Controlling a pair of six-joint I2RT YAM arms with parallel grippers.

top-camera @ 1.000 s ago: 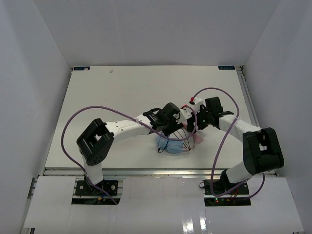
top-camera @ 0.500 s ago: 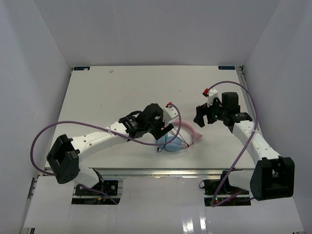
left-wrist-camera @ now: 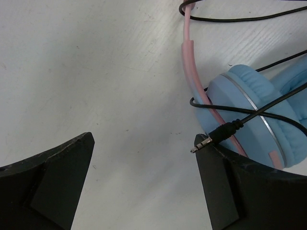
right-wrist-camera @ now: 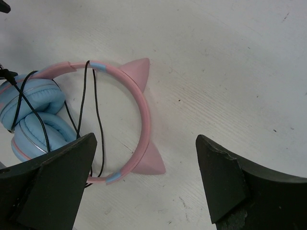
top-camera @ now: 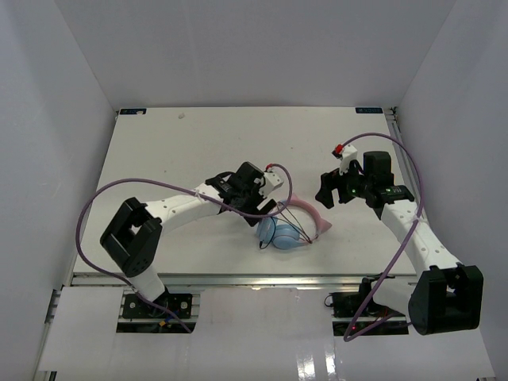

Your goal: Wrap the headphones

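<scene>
We see left fingers (left-wrist-camera: 53, 177) spread wide, gripping nothing. Plug (left-wrist-camera: 204, 143) of black cord (right-wrist-camera: 96, 110) sits just beside one finger, over blue ear cup (left-wrist-camera: 240, 91). Right fingers (right-wrist-camera: 225, 177) likewise parted wide, empty, above pink headband (right-wrist-camera: 144, 115). Headphones (top-camera: 290, 230) lie flat on counter (top-camera: 182, 151) between arms, cord looped across headband.

- The right gripper (top-camera: 324, 190) has risen higher beside the headphones (top-camera: 287, 232).
- The left gripper (top-camera: 264, 206) has backed off leftward, leaving them uncovered.
</scene>
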